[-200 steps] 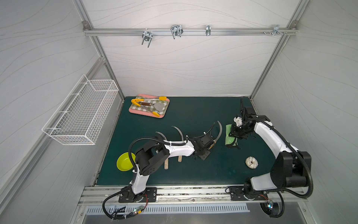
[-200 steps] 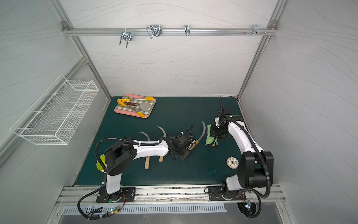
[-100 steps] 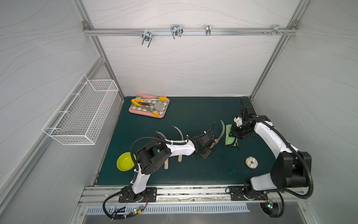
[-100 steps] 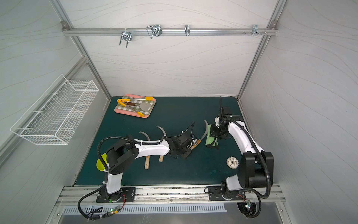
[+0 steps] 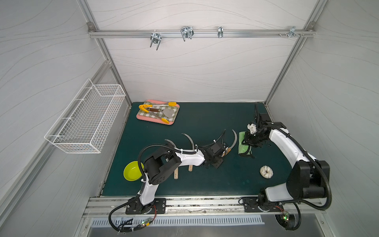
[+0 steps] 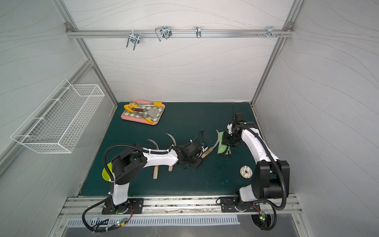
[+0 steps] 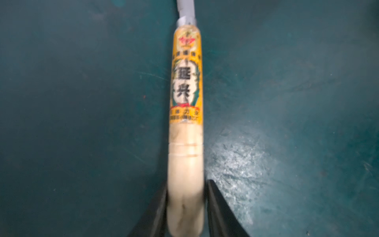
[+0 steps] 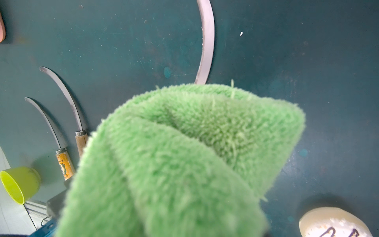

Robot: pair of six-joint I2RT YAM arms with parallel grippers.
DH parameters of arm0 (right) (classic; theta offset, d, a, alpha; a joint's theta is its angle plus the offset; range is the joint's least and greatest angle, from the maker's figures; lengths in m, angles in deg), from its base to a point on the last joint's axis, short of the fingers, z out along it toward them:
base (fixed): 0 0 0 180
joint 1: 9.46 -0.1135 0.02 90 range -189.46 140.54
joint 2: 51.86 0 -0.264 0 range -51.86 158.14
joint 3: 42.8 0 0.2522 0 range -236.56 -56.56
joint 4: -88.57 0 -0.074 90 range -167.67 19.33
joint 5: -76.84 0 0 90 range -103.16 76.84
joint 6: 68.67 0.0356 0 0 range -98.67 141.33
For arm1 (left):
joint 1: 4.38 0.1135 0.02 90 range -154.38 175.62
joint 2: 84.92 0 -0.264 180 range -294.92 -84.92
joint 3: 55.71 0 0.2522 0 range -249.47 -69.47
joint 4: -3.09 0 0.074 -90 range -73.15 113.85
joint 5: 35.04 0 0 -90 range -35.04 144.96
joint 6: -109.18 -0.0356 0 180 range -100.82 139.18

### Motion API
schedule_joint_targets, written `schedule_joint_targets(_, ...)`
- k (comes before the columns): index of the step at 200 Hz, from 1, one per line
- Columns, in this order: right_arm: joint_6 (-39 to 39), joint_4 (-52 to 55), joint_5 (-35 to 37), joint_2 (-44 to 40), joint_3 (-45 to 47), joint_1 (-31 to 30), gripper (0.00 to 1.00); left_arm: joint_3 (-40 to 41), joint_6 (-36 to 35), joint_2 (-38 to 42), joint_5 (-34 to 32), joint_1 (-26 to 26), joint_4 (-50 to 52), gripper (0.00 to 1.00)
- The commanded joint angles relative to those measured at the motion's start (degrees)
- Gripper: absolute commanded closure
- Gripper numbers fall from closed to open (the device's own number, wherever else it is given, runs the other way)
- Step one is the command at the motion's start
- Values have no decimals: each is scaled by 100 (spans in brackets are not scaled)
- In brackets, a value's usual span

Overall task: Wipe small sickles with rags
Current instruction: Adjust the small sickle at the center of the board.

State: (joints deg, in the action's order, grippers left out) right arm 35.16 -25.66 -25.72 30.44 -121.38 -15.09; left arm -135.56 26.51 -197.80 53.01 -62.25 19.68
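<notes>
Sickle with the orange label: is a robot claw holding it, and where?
The left gripper straddles the butt end of the orange-labelled, wooden-handled sickle; a thin gap beside one finger leaves the grip uncertain.

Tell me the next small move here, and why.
Probably slide the rag onto the blade of the labelled sickle and wipe along it. The left hand brackets its handle end, the blade lies right beside the rag, and the right hand is down on the bunched rag.
</notes>
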Motion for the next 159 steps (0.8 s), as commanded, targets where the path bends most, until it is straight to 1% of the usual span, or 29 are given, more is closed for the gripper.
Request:
schedule_joint_targets(1,-90,160,-77,-156,-14,27,74,180,71,116,-108,30,-450,65)
schedule_joint_targets(46,-73,126,-91,-248,35,-12,72,906,268,356,-68,30,-1411,63)
schedule_joint_targets(92,-114,134,126,-182,-17,-271,71,1542,304,456,16,30,-2260,67)
schedule_joint_targets(132,-16,16,251,114,-35,-516,71,1775,269,429,149,30,-2639,71)
schedule_joint_targets(143,16,-48,292,245,-53,-593,71,1831,286,417,145,30,-2749,74)
schedule_joint_targets(159,32,-115,280,446,-116,-663,71,1814,307,374,176,30,-2922,86)
